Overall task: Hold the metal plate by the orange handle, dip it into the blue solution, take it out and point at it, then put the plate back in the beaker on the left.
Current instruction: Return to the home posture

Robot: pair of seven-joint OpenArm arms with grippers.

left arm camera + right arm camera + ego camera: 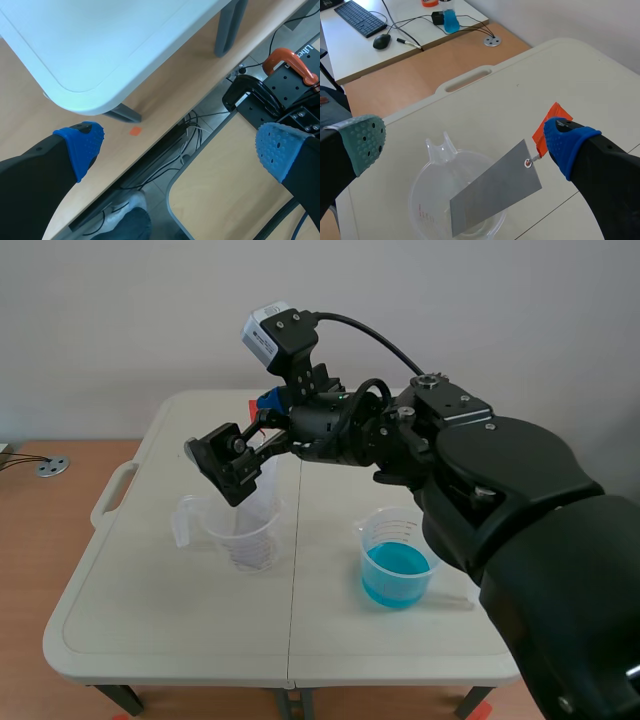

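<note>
In the scene view the right tool (228, 462) hangs in front of the clear beaker (245, 535) and covers its upper part, so the metal plate cannot be made out there. It shows plainly only in the right wrist view. There the metal plate (495, 192) leans tilted inside the clear beaker (427, 187), its lower end in view and its upper corner sticking out past the rim. The orange handle (541, 131) at that corner is partly hidden behind the blue pad (565, 142); whether pad and handle touch cannot be told. The right tool (465, 145) is spread wide, gripping nothing. The clear beaker stands on the left half of the worktop (180, 620), just beside the centre seam. A second beaker (395, 530), on the right half nearer the front edge, holds the blue solution (395, 575). The left tool (180, 150) is off past a rounded corner of the worktop (100, 40), spread wide over the floor.
</note>
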